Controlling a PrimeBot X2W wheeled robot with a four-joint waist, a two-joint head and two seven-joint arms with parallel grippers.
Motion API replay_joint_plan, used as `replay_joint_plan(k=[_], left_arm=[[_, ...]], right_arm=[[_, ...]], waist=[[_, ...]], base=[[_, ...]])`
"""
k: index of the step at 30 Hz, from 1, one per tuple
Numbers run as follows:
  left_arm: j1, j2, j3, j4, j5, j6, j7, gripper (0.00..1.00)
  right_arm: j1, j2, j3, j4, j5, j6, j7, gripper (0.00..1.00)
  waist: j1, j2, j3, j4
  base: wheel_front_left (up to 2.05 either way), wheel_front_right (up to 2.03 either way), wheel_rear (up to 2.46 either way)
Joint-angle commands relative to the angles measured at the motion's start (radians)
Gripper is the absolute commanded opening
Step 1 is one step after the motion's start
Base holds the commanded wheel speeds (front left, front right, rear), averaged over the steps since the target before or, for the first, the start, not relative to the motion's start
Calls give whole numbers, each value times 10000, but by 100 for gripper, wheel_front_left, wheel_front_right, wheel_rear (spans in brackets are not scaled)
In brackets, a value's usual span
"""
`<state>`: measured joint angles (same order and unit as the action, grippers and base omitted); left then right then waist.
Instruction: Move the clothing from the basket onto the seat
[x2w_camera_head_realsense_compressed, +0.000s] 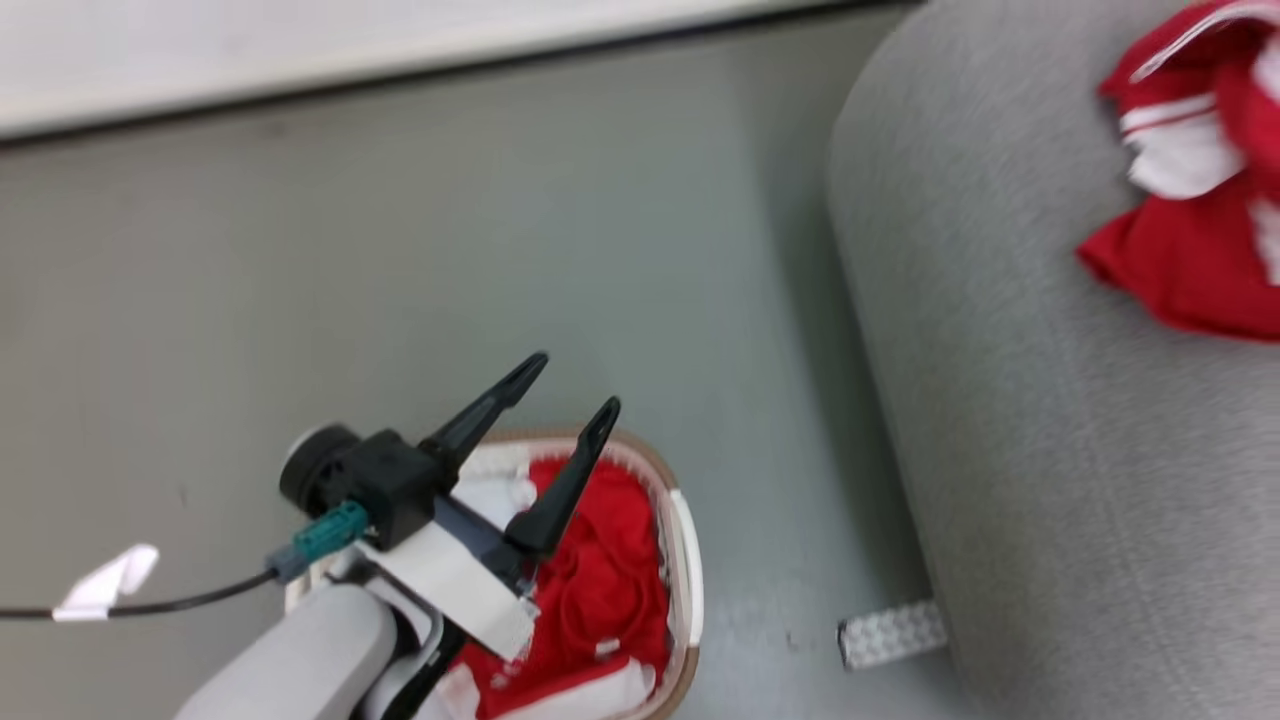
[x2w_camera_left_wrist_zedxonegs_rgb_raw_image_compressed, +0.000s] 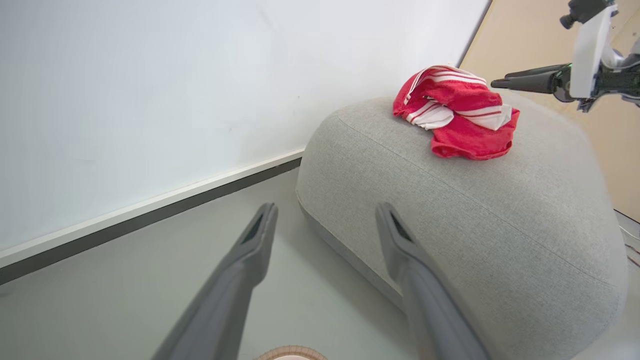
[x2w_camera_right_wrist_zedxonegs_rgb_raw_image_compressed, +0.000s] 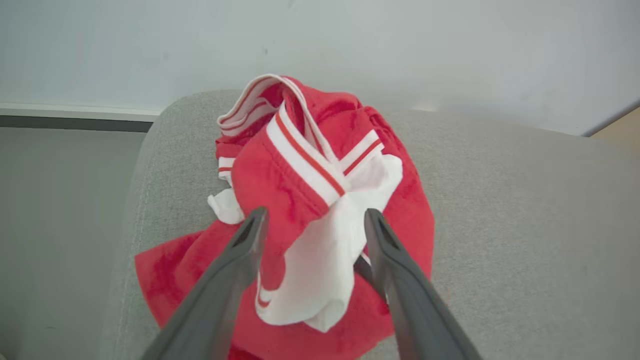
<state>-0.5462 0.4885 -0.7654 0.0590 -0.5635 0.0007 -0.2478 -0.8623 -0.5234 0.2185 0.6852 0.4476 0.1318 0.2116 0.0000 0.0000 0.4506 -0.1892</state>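
One seat (x2w_camera_left_wrist_zedxonegs_rgb_raw_image_compressed: 450, 215), and it's the giant here: grey woven fabric, rounded padded edges, standing on the grey floor (x2w_camera_head_realsense_compressed: 400, 300) beside the white wall (x2w_camera_left_wrist_zedxonegs_rgb_raw_image_compressed: 150, 75). One basket (x2w_camera_head_realsense_compressed: 690, 560) next, cream with a brown rim band, down on the floor and apart from the seat.

Clothing, two lots! One bundle (x2w_camera_right_wrist_zedxonegs_rgb_raw_image_compressed: 300, 165) sits crumpled on top of the seat: red jersey, white panels, white bands with thin red stripes. The other heap (x2w_camera_head_realsense_compressed: 600, 590) lies inside the basket, red with white patches. How many pieces are in there, can't tell.

Two grippers. The right gripper (x2w_camera_right_wrist_zedxonegs_rgb_raw_image_compressed: 316, 215) points at the bundle from close by, fingers spread, nothing pinched between them. The left gripper (x2w_camera_head_realsense_compressed: 575, 382) hangs above the basket, jaws wide and empty.

Smallest of all: one white tag (x2w_camera_head_realsense_compressed: 105, 580) on the black cable (x2w_camera_head_realsense_compressed: 200, 600), too blurred to read, and one pale patch (x2w_camera_head_realsense_compressed: 890, 633) on the floor at the seat's foot.
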Motion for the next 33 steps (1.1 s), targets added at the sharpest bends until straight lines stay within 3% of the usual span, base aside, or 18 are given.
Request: replay_joint_plan(k=[1,8,14,19,24,33], left_arm=[[312,-75,75,157,-134,89,-78,100],[1006,-360,454,514,-401,366,-162,100],[1582,-529,958,516,-479,700,-165,100],[2179,-540,1673,371,-517,1002,-163,100],[2799,-590,2406,306,-494,1216,-165,100],[4328,-996,4268,101,156,1439,-166,100]], right_arm=[[298,-419,215,-275,216,-22,176,100],[946,-1321,721,-1686,815,-22,29,100],[1722,-1338,558,-3157,1255,-22,-775,100],[2953,-546,8,-4332,1104,-22,-1622,100],[4728,639,-820,-5580,308,-22,-2365,100],[7875,2772,-1025,-7251,-1231,-22,-3527,100]], waist=[[0,0,-1177,-131],[0,0,-2688,60],[0,0,-3829,431],[0,0,-4403,801],[0,0,-4585,1172],[0,0,-4657,1522]], base=[[0,0,0],[0,0,0],[0,0,0],[0,0,0],[0,0,0],[0,0,0]])
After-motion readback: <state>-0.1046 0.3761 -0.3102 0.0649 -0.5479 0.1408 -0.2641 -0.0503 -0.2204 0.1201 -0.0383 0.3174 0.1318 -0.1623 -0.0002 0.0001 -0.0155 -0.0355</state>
